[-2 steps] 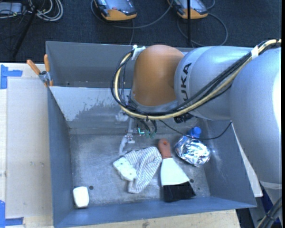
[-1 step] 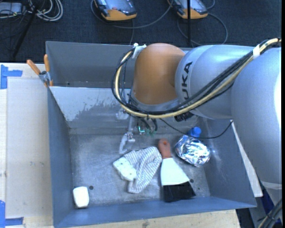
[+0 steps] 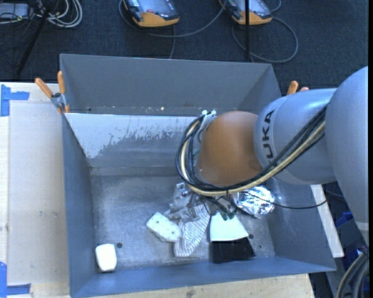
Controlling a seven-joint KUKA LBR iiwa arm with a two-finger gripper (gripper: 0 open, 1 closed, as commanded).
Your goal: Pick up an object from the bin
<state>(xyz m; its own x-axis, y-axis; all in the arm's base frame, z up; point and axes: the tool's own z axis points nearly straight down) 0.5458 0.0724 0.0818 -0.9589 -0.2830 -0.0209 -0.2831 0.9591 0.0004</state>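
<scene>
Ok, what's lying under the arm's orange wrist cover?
Below the orange cover the pincer sticks out over a grey patterned cloth, with a white block beside it, crumpled foil and a white flat piece next to a black one. Whatever lies directly beneath the cover is hidden.

Fairly bright light falls from above into the bin [image 3: 74, 185]. Its far wall is shaded along the top and pale lower down, with a slanting shadow edge toward its left corner. My orange wrist cover [image 3: 227, 148] carries a soft sheen and darkens the bin floor beneath it. The crumpled foil [image 3: 256, 202] by the bin's right wall glints. The carpet [image 3: 193, 42] beyond the far rim lies dim.
</scene>
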